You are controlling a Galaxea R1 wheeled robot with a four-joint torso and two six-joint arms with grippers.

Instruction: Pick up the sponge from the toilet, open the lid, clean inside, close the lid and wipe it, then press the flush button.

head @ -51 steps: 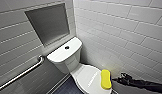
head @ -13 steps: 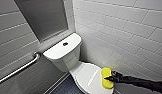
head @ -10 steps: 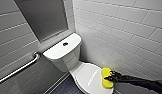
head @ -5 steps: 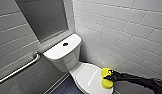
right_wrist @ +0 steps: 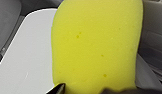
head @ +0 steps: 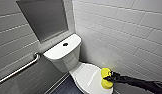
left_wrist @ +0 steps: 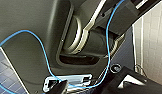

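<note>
Open around the sponge's middle, the right gripper point(head: 108, 78) reaches in on a black arm from the right of the head view. The jaws have not yet closed on the foam.

Sponge: bright yellow with rounded ends. It sits at the right-hand edge of the lid point(head: 88, 76), toward the bowl's front. Contact between sponge and lid: cannot tell.

Right wrist view: the sponge point(right_wrist: 97, 47) is seen close up, with a few small pits in its face. The white lid point(right_wrist: 24, 57) lies behind it, and one dark fingertip point(right_wrist: 58, 88) rests against the foam's edge.

Lid: down, closed over the bowl.

Writing: none that can be read.

Toilet point(head: 72, 62): white and glossy, set in a corner of white wall tiles point(head: 127, 27). The tank point(head: 60, 51) has a flat top with a round flush button point(head: 65, 44) near its centre.

Surroundings:
- A grey recessed panel point(head: 44, 20) is set in the wall above the tank.
- A metal grab bar point(head: 22, 68) runs along the wall left of the tank.
- Dark blue floor tiles point(head: 63, 87) lie beside the bowl.

Left wrist view: the left gripper point(left_wrist: 93, 85) is open. A blue cable point(left_wrist: 44, 50) loops across grey robot housing.
</note>
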